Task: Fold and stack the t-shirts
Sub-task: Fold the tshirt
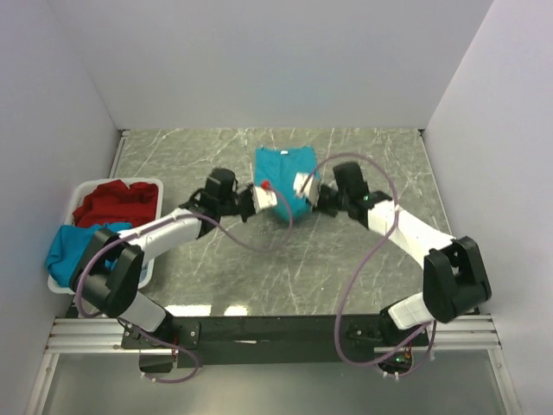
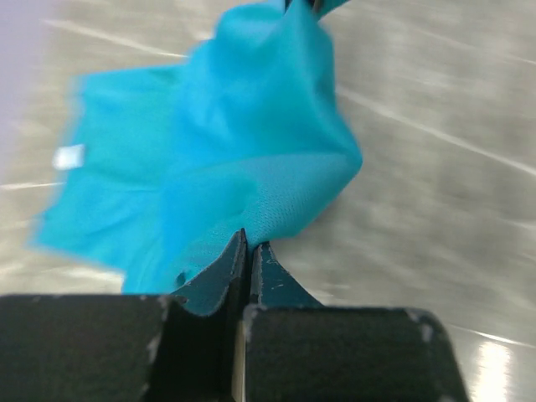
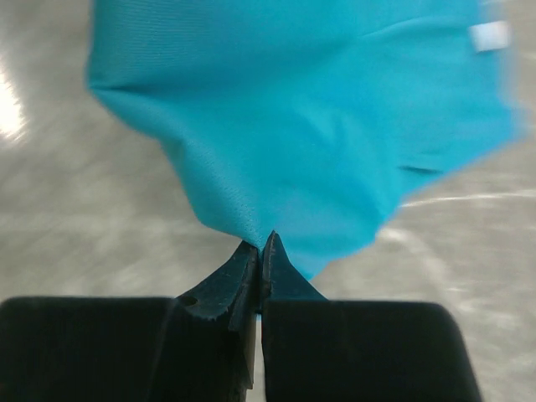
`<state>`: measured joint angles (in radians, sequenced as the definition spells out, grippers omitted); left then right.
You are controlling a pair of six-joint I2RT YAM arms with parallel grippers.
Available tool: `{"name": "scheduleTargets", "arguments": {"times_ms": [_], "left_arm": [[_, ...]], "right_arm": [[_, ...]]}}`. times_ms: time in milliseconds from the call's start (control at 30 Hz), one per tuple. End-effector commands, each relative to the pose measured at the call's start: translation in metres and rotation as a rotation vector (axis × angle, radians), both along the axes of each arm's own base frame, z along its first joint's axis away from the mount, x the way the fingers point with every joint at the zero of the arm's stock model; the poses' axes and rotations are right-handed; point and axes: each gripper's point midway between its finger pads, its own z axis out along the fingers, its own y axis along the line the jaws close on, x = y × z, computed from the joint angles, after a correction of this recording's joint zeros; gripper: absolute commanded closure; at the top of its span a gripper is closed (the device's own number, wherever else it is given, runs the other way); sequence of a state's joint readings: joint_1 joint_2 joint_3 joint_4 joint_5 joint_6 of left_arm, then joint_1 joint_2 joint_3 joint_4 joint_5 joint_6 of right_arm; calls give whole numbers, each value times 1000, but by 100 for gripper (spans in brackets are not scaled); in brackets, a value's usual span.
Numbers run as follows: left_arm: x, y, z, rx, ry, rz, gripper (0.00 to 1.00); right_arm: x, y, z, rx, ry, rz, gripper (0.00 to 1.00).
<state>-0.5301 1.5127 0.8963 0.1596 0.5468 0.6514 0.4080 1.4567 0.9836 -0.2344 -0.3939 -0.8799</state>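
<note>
The left pincer (image 2: 249, 244) is pressed shut on a fold of the teal t-shirt (image 2: 251, 151). The right pincer (image 3: 261, 244) pinches the shirt's other side. Beyond them, the shirt's far part lies flat mid-surface (image 1: 346, 259).

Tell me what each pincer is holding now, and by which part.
Both are shut on the teal t-shirt: the left pincer pinches its left edge, the right pincer its right edge, both away from the white label.
</note>
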Motion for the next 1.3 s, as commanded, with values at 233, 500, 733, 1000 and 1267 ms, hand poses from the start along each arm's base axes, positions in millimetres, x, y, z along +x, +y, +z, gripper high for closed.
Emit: {"name": "scheduleTargets", "arguments": {"times_ms": [233, 500, 733, 1000, 1267], "left_arm": [[-136, -10, -57, 105, 262, -207, 100], [-196, -13, -55, 79, 345, -294, 100], [-179, -13, -54, 137, 271, -266, 100], [-43, 1, -6, 54, 59, -49, 100], [99, 14, -20, -40, 95, 165, 100]], "right_arm": [[-142, -41, -75, -243, 97, 245, 100], [-197, -56, -79, -243, 127, 361, 100], [-174, -52, -63, -233, 84, 276, 100], [-36, -39, 10, -163, -19, 14, 100], [114, -18, 11, -89, 32, -172, 100]]}}
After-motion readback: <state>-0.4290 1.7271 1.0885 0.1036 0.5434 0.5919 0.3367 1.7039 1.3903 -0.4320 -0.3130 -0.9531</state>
